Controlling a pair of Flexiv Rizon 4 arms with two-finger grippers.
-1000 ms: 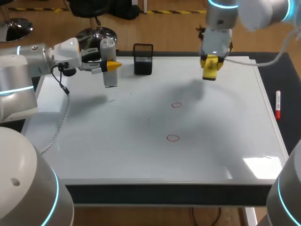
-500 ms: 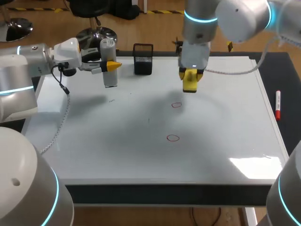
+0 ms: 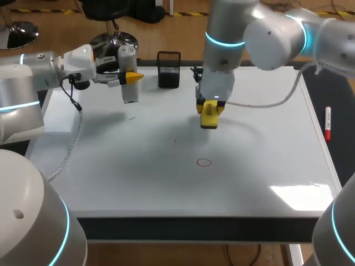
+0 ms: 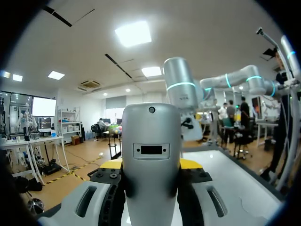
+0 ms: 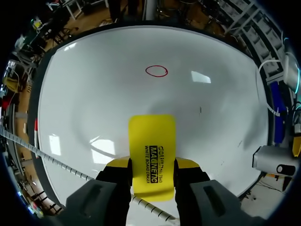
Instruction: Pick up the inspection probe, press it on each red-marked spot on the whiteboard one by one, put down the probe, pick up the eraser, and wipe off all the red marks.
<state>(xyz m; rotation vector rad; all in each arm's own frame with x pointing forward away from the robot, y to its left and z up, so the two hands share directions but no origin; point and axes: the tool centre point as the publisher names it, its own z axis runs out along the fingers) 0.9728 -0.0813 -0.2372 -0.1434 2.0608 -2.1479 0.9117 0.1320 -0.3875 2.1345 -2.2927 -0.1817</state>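
The right fingers are clamped on the yellow eraser from both sides at its rear end, so most of the block sticks out ahead of them toward the whiteboard. It looks like a light, stiff block with a soft wiping face. Gripped by the flanks, it should take a flat press without twisting, though a tilted contact would likely smear rather than clean. One red circle lies well ahead of these fingers, with bare board around it and room for broad strokes. The left fingers are closed on the inspection probe, held upright near the mesh cup at the board's far edge. A marker pen lies beyond the board's side edge, well apart from both pairs of fingers.
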